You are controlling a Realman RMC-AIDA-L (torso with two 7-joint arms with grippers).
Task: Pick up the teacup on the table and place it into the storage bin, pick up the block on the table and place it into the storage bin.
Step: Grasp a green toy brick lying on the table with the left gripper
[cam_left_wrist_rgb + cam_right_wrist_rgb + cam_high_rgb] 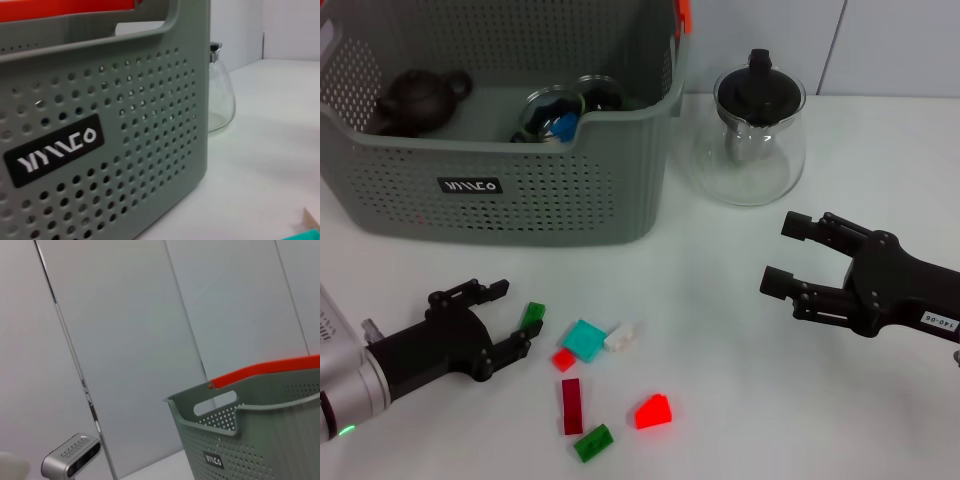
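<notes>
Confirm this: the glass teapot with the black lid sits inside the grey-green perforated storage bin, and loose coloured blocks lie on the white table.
Not quite. The glass teapot with the black lid stands on the white table beside the grey-green perforated storage bin, not inside it, as the head view shows. The loose coloured blocks do lie on the table.

Bright, even overhead light throws soft shadows on the table [750, 400]; close wrist views look slightly blurred.

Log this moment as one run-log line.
left end effector: open, at green block | right end effector: open, idle | cups in bin
</notes>
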